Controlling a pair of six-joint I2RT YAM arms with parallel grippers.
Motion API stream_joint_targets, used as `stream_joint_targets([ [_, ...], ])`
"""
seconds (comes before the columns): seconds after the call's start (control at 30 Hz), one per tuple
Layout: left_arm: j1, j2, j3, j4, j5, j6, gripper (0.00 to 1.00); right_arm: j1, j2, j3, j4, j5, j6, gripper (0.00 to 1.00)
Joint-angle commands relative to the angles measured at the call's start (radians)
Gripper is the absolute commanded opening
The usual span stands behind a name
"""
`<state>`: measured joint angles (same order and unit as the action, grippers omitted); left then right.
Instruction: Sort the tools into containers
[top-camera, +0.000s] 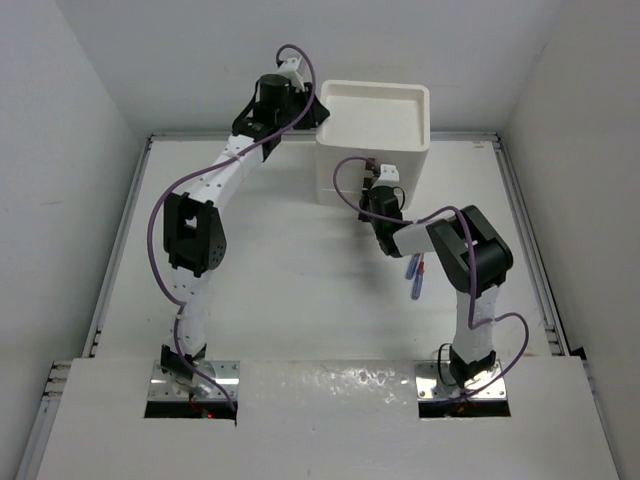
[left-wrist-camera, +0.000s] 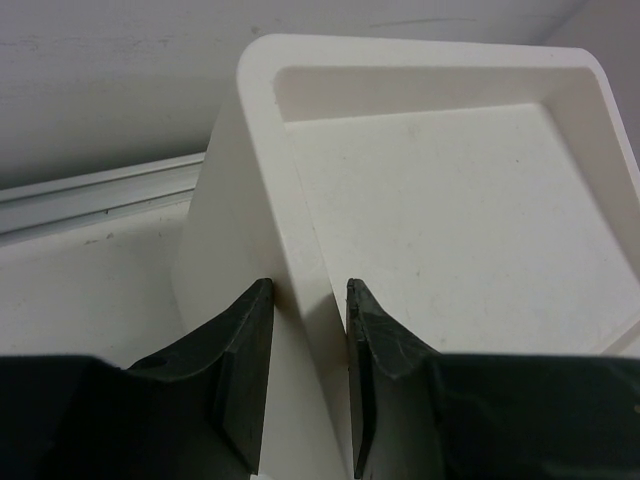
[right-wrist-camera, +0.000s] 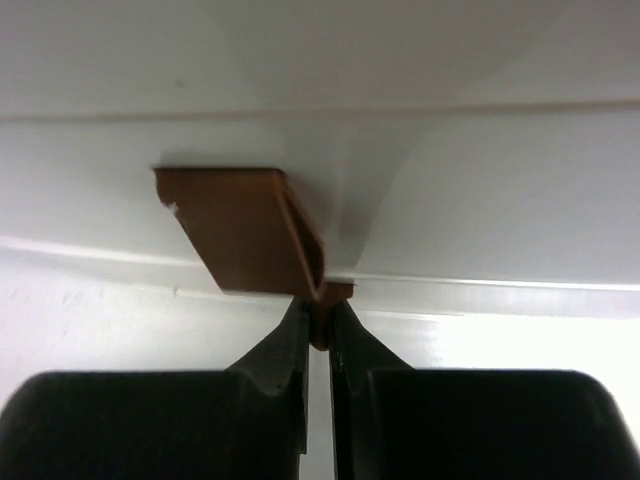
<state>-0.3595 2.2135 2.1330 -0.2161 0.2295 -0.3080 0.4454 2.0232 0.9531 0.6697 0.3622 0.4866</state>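
The white drawer unit (top-camera: 340, 178) stands at the far side of the table (top-camera: 290, 270), its front face turned toward the arms and its rimmed tray top (top-camera: 372, 120) facing up. The left arm reaches round to the unit's left side. The left gripper (left-wrist-camera: 307, 292) straddles the left rim of the tray top there. One dark finger (left-wrist-camera: 245, 365) is outside the wall and the other inside, and both are pressed against the plastic, so it is clamped on the unit.

The right arm comes in from the front. Its wrist camera shows a red-brown handle (right-wrist-camera: 240, 225) jutting out of a drawer front toward the arm, its wide side running across the face. The right gripper (right-wrist-camera: 318, 312) sits just below and in front of it. Its fingers are drawn nearly together and pinch a second red-brown handle below that one, on the bottom drawer. I can't tell from here which of the drawers the first handle belongs to.

Two blue-purple-handled tools (top-camera: 414, 276) lie on the table beside the right arm's forearm, nearer the arm bases than the unit and well apart from both grippers. They lie side by side, their long axes running roughly from near to far. A bit of red shows at the far end of one. Finer detail on them is too small to read.
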Motion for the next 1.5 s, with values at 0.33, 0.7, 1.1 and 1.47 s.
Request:
stream_joint_targets([
  [0.33,-0.041,0.08,-0.01,-0.272,0.099,0.01,0.0,0.061,-0.392,-0.431,0.119,-0.299,-0.121,0.0],
  [0.7,-0.042,0.075,-0.004,-0.273,0.076,0.007,0.0,0.226,-0.543,-0.568,0.002,-0.255,-0.203,0.0],
  [1.1,-0.042,0.078,0.004,-0.281,0.076,0.02,0.0,0.219,-0.984,-0.439,-0.61,0.047,-0.126,0.82],
  [1.47,-0.045,0.068,-0.013,-0.262,0.05,0.02,0.0,-0.195,-0.955,-0.43,-1.037,-0.103,0.125,0.29],
])
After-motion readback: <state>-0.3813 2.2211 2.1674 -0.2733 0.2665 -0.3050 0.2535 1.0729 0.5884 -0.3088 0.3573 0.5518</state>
